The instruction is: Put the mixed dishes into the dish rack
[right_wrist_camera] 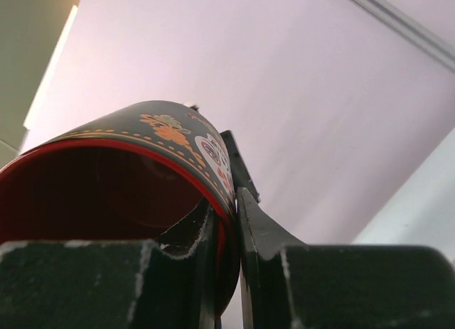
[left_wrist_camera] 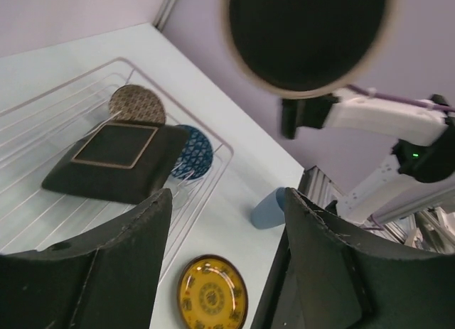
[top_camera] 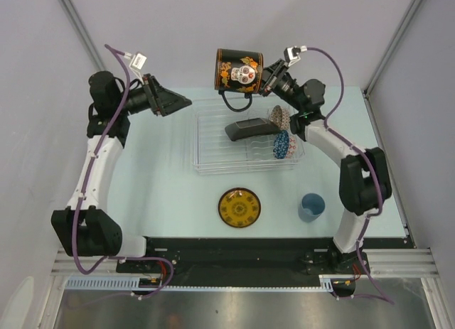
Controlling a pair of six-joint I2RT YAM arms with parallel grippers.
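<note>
My right gripper (top_camera: 267,77) (right_wrist_camera: 226,201) is shut on the rim of the red-inside dark cup (top_camera: 239,69) (right_wrist_camera: 142,169) and holds it tipped on its side, high above the far edge of the dish rack (top_camera: 212,143) (left_wrist_camera: 43,119). In the rack lie the black square plate (top_camera: 250,127) (left_wrist_camera: 117,162), the beige patterned bowl (top_camera: 279,116) (left_wrist_camera: 136,104) and the blue patterned bowl (top_camera: 284,144) (left_wrist_camera: 193,150). The yellow-brown saucer (top_camera: 239,207) (left_wrist_camera: 212,298) and light blue cup (top_camera: 311,207) (left_wrist_camera: 269,209) rest on the table. My left gripper (top_camera: 182,101) (left_wrist_camera: 227,201) hangs open and empty left of the rack.
The cup's dark underside (left_wrist_camera: 309,30) fills the top of the left wrist view. Grey walls enclose the table on three sides, and the black base rail (top_camera: 234,252) runs along the near edge.
</note>
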